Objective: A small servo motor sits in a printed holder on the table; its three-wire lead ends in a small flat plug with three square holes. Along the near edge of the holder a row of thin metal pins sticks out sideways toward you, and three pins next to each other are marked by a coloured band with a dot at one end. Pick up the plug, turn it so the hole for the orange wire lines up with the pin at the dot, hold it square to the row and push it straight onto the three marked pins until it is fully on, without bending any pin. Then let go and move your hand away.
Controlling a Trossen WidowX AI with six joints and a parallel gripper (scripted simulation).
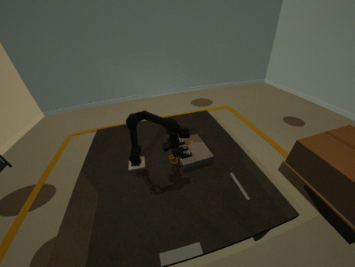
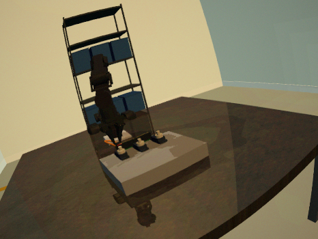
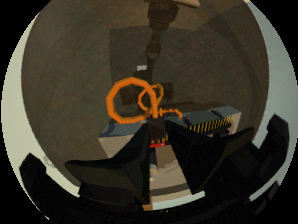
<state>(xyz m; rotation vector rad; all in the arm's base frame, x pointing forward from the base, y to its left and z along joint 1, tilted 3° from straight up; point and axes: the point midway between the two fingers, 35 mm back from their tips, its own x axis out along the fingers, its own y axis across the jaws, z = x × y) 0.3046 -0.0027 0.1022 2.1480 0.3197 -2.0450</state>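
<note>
The gripper (image 2: 118,143) (image 3: 158,128) is low at the holder's pin side, its fingertips shut on the dark plug (image 3: 157,129). The orange lead (image 1: 173,159) (image 2: 110,141) (image 3: 131,80) loops out from the plug on the side away from the holder. The pale holder (image 1: 199,154) (image 2: 164,171) has a row of thin yellow pins (image 3: 212,124), visible to the right of the fingers in the wrist view. A red band (image 3: 157,145) shows just below the plug, with small yellow bits between them. The wrist view does not show how far the plug is on, and its dot and holes are hidden.
Three small dark servos with pale horns (image 2: 121,152) (image 2: 140,144) (image 2: 158,136) stand on the holder, one very near the fingers. A pale strip (image 1: 240,186) lies on the dark table (image 1: 126,217). A shelf rack with blue bins (image 2: 121,49) stands behind the arm.
</note>
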